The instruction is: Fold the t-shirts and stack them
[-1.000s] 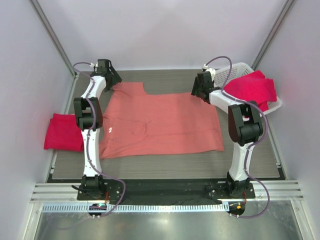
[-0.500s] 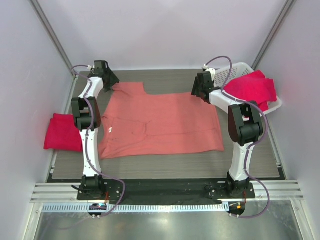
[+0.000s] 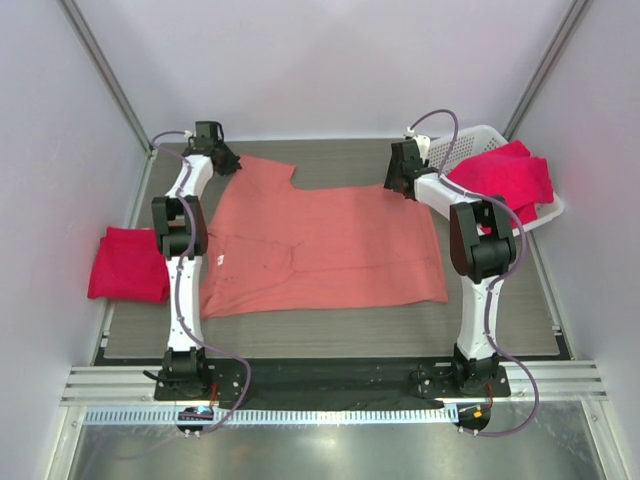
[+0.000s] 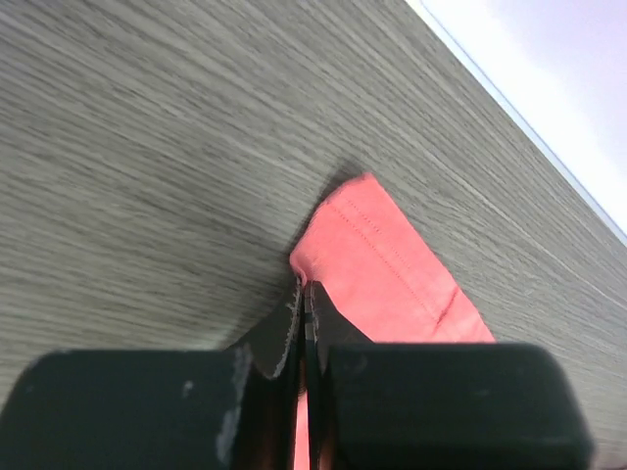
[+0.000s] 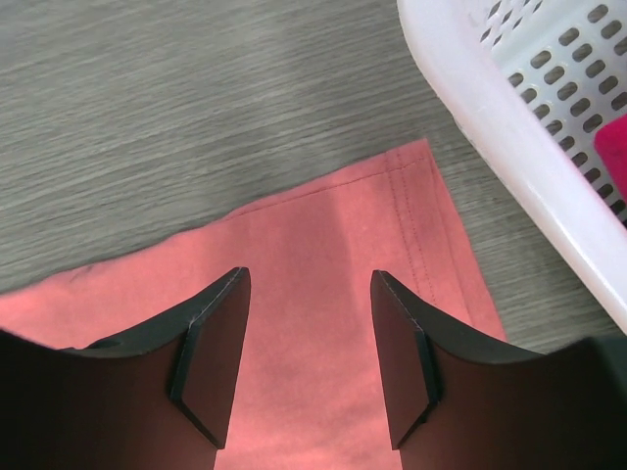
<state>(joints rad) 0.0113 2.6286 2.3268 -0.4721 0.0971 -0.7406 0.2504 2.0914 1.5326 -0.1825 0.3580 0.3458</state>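
**A:** Starting at the left, what's there?

**B:** A folded red t-shirt [image 3: 128, 263] lies at the table's [image 3: 340, 155] left edge. Next, the left gripper [image 4: 304, 294] has its jaws pressed together on the far left sleeve corner of the salmon-pink t-shirt [image 3: 320, 245], which is spread flat mid-table.

**A:** And the right gripper [image 5: 309, 277]?

**B:** Its jaws are apart over the shirt's far right corner, gripping nothing. I cannot tell whether the tips touch the cloth.

**A:** Anything unclear?

**B:** The basket [image 3: 550, 212] at the far right holds red t-shirts [image 3: 505, 175], but how many is hard to make out. The wrist views cut off most of the pink shirt.
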